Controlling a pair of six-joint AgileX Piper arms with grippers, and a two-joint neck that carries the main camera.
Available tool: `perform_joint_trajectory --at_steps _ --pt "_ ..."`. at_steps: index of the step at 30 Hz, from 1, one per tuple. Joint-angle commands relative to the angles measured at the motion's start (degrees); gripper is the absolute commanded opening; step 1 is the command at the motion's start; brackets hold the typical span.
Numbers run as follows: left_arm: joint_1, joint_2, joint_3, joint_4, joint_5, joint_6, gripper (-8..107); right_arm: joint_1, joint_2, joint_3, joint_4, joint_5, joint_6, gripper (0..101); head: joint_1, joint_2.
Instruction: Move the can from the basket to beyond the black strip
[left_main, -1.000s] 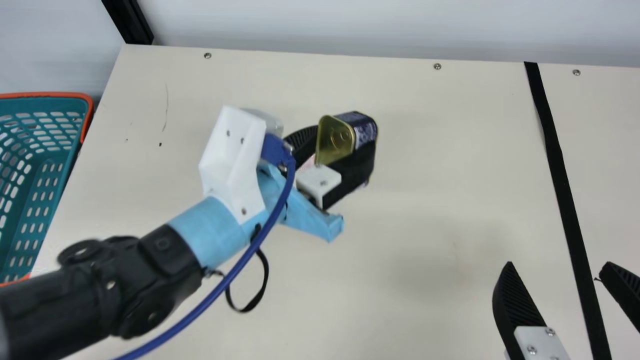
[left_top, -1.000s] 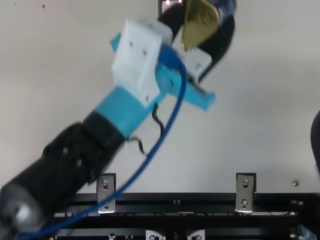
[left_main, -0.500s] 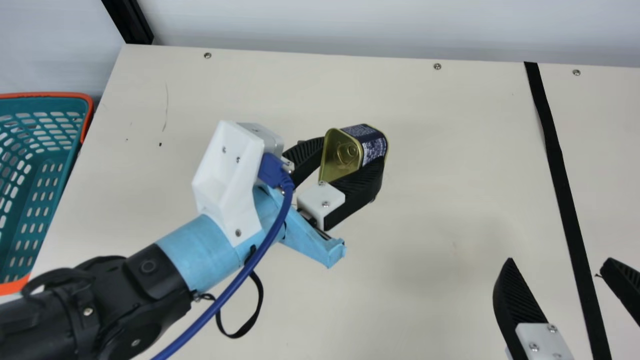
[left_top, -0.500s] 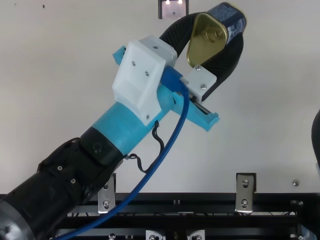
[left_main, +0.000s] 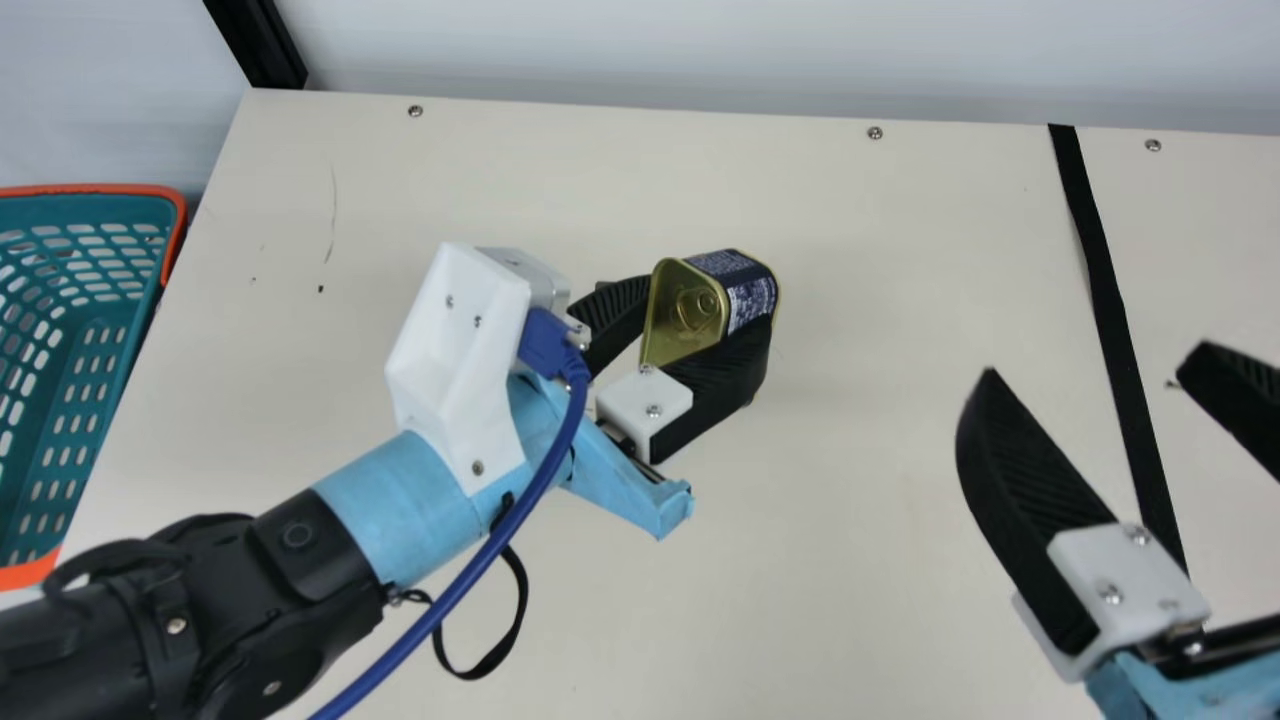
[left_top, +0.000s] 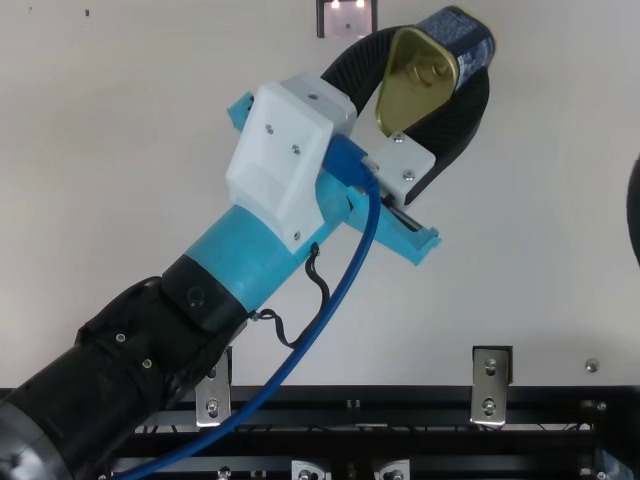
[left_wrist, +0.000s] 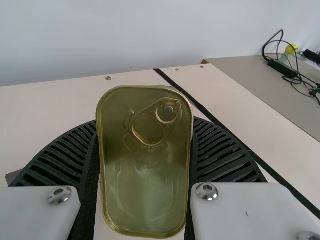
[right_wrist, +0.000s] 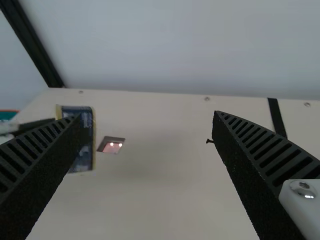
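Note:
The gold and dark-blue can (left_main: 685, 308) is held above the middle of the table, its gold pull-tab end facing back along the arm. My left gripper (left_main: 700, 325) is shut on it, one ribbed finger on each side. In the left wrist view the can (left_wrist: 145, 160) stands upright between the fingers of my left gripper (left_wrist: 145, 150). Over the lower right, my right gripper (left_main: 1095, 370) is open with nothing between its fingers, as the right wrist view of my right gripper (right_wrist: 150, 130) also shows. The black strip (left_main: 1110, 310) runs down the right part of the table.
The teal basket (left_main: 90, 390) with an orange rim stands at the far left. A small dark-edged square (left_top: 347, 18) lies on the table near the can. Behind the table is a pale wall (left_main: 700, 50). Bare tabletop (left_main: 900, 280) lies between can and strip.
My left gripper, with the can, came nearer the table's front over the first half second and has since hardly moved. My right gripper has advanced farther over the table, still open.

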Motion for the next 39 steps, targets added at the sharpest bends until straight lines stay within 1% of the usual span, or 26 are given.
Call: perform_joint_trajectory --at_steps 1,5,11,12,15,21,24,27,32,39 --pt "0.0 0.0 0.0 0.0 0.0 0.0 10 2.05 3.86 -3.29 2.15 -0.19 -0.07 101 -0.1 -0.01" --pt "0.0 0.0 0.0 0.0 0.0 0.0 10 4.56 8.15 -6.18 5.48 -0.8 -0.29 101 -0.1 -0.01" --pt "0.0 0.0 0.0 0.0 0.0 0.0 10 7.08 14.08 -8.51 9.92 -2.35 -1.8 101 -0.1 -0.01" --pt "0.0 0.0 0.0 0.0 0.0 0.0 10 6.96 12.39 -8.25 9.07 -2.23 -1.39 101 -0.1 -0.01" --pt "0.0 0.0 0.0 0.0 0.0 0.0 10 7.08 14.19 -8.56 10.08 -2.67 -1.95 101 -0.1 -0.01" --pt "0.0 0.0 0.0 0.0 0.0 0.0 10 7.18 14.48 -8.6 9.8 -2.82 -1.7 101 -0.1 -0.01" --pt "0.0 0.0 0.0 0.0 0.0 0.0 10 8.28 15.56 -9.18 10.15 -2.97 -1.81 101 -0.1 -0.01" --pt "0.0 0.0 0.0 0.0 0.0 0.0 10 9.82 17.73 -10.35 10.59 -2.94 -2.35 101 -0.1 -0.01" --pt "0.0 0.0 0.0 0.0 0.0 0.0 10 11.52 22.33 -12.55 12.37 -2.13 -4.49 101 -0.1 -0.01" --pt "0.0 0.0 0.0 0.0 0.0 0.0 10 10.83 28.6 -15.59 16.46 0.52 -9.81 101 -0.1 -0.01"
